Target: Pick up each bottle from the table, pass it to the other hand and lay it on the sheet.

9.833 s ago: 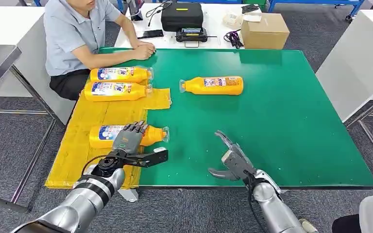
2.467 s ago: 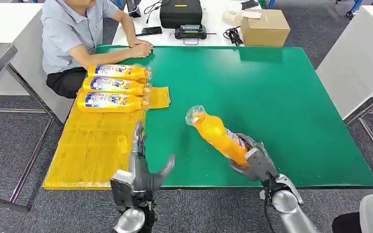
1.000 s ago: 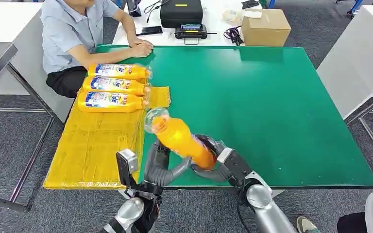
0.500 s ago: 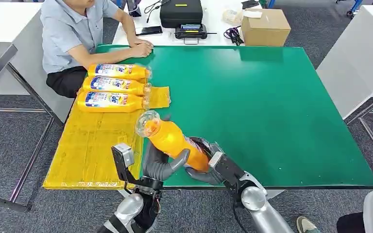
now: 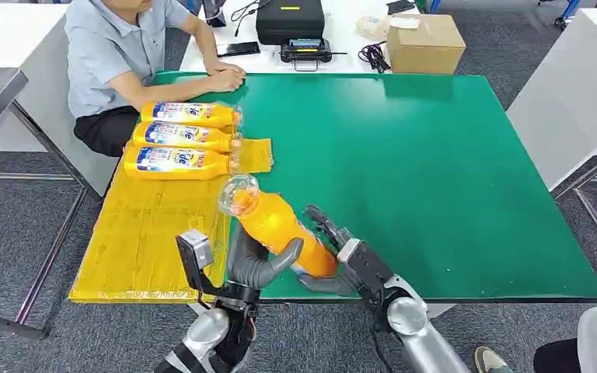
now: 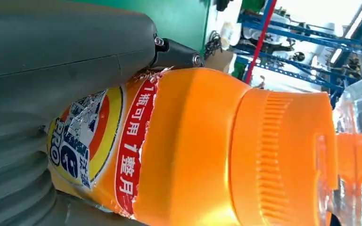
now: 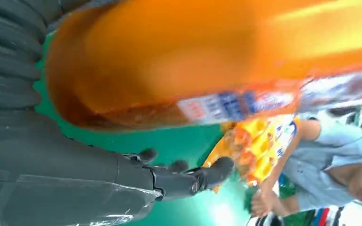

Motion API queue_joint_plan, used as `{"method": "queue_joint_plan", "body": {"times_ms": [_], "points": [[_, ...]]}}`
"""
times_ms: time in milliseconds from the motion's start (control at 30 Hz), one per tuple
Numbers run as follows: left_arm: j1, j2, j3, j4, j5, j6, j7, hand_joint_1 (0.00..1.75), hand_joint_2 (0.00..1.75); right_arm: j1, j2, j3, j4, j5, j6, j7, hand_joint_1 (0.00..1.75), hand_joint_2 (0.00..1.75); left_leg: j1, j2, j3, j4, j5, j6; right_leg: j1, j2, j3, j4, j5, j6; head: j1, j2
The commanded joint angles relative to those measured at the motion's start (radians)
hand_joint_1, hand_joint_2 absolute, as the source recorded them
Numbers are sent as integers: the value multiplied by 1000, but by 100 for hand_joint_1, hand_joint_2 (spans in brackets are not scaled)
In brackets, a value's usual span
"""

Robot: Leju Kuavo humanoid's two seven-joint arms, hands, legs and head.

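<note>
The green table (image 5: 435,171) was the largest thing, standing on grey carpet (image 5: 23,225) with pale tables to either side and a white one beyond its far edge. A yellow sheet (image 5: 148,225) hung over the green table's left edge, reaching from the far corner almost to the near one. A seated person (image 5: 116,62) leaned on the green table's far left corner, hands resting on the mat. Beyond the green table's far edge sat a cardboard box (image 5: 425,44) and a black case (image 5: 289,21). Most of the green table's middle and right was bare mat, and carpet lay open past its right edge.

Three bottles (image 5: 183,140) lay side by side on the sheet's far end, close to the green table's far left corner, caps pointing toward the mat.

The fourth bottle (image 5: 280,225) was off the surface, tilted above the green table's near edge, its clear-capped neck toward the sheet. The left hand (image 5: 253,260) gripped its middle, thumb and fingers wrapped round the labelled body, as the left wrist view confirmed. The right hand (image 5: 334,256) sat at the bottle's base; its fingers looked partly spread along the bottle, and I could not tell whether they were clamped on it or just touching.
</note>
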Motion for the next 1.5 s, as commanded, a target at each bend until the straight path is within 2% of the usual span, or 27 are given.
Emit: {"method": "queue_joint_plan", "body": {"times_ms": [33, 233, 300, 367, 433, 500, 533, 600, 633, 700, 733, 867, 1033, 1133, 1200, 1433, 1500], "points": [[-27, 42, 9, 21, -135, 120, -32, 175, 175, 24, -25, -82, 74, 12, -35, -6, 0, 175, 1, 0, 4, -1, -1, -2, 1, -1, 4, -1, -1, -2, 0, 0], [-27, 42, 9, 21, -135, 120, -32, 175, 175, 24, -25, -82, 74, 12, -35, -6, 0, 175, 1, 3, 4, 0, -2, -2, 2, 2, 4, -1, -1, -3, 0, 0], [-50, 61, -42, 88, -491, 352, -29, 175, 175, 69, -36, -130, 72, 12, -32, -19, 0, 175, 2, 2, 5, 0, -2, -3, 2, 1, 5, -1, -2, -4, 0, 0], [-13, 57, 38, 108, -660, 348, 15, 175, 175, 134, -34, -219, 77, 9, -40, -34, 0, 175, 2, -2, 6, -2, -1, -3, 2, -3, 8, -3, -2, -3, 0, 0], [38, 18, 240, 117, -1123, 353, 50, 175, 175, 182, -56, -272, 71, 26, -36, -50, 0, 175, 2, -2, 9, -3, -2, -3, 2, -3, 9, -4, -2, -4, 0, 0], [60, -6, 391, 102, -1487, 353, 130, 175, 175, 197, -66, -316, 76, 33, -21, -66, 0, 175, 1, -1, 6, -2, -2, -2, 2, -2, 7, -3, -2, -3, 0, 0], [44, 20, 413, 135, -1690, 353, 245, 175, 175, 202, -69, -339, 78, 37, -11, -69, 0, 175, 1, 0, 3, -1, -1, -1, 1, 0, 3, -2, -1, -2, 0, 0], [25, 54, 444, 174, -1812, 353, 341, 175, 175, 214, -60, -394, 79, 38, 12, -71, 0, 175, 1, 3, 6, -1, -3, -2, 1, 3, 5, -2, -2, -3, 0, 0], [25, 54, 444, 174, -1812, 353, 341, 175, 175, 214, -60, -394, 79, 38, 12, -71, 0, 175, 0, 2, 3, -2, -1, -1, 0, 1, 2, -2, 0, -2, 0, 0], [7, 73, 443, 235, -1905, 353, 421, 175, 175, 217, -49, -408, 82, 40, 18, -69, 0, 175, 2, 4, 7, -1, -3, -4, 2, 3, 7, -2, -2, -5, 0, 0], [-2, 83, 430, 249, -1919, 353, 452, 175, 175, 216, -44, -409, 87, 46, 28, -66, 0, 175, 1, 2, 2, -1, -1, -2, 1, 1, 2, -1, 0, -2, 0, 0], [-31, 106, 407, 296, -1944, 353, 516, 175, 175, 209, -33, -411, 104, 62, 37, -69, 0, 175, 3, 2, 7, -1, -3, -4, 3, 1, 6, -2, -2, -5, 0, 0], [-163, 120, 366, 511, -1964, 284, 613, 175, 175, 181, -15, -413, 107, 73, 45, -68, 0, 175, 3, 2, 5, -1, -2, -4, 3, 1, 5, -1, -1, -4, 0, 0], [-202, 123, 355, 573, -1932, 260, 613, 175, 175, 171, -9, -408, 118, 81, 51, -64, 0, 175, 2, 1, 2, 0, 0, -2, 2, 1, 1, 0, 0, -2, 0, 0], [-226, 123, 353, 614, -1915, 231, 611, 175, 175, 163, -7, -405, 128, 84, 53, -64, 0, 175, 3, 3, 5, 0, -2, -3, 3, 2, 5, -1, -1, -4, 0, 0], [-243, 120, 355, 647, -1896, 202, 612, 175, 175, 154, -4, -407, 137, 85, 52, -64, 0, 175, 2, 3, 3, -1, -1, -2, 2, 2, 3, -1, 0, -3, 0, 0], [-246, 119, 356, 653, -1887, 198, 603, 169, 175, 153, -3, -408, 139, 86, 52, -63, 0, 175, 2, 3, 3, -1, -1, -2, 2, 3, 3, -1, 0, -3, 0, 0]]}}
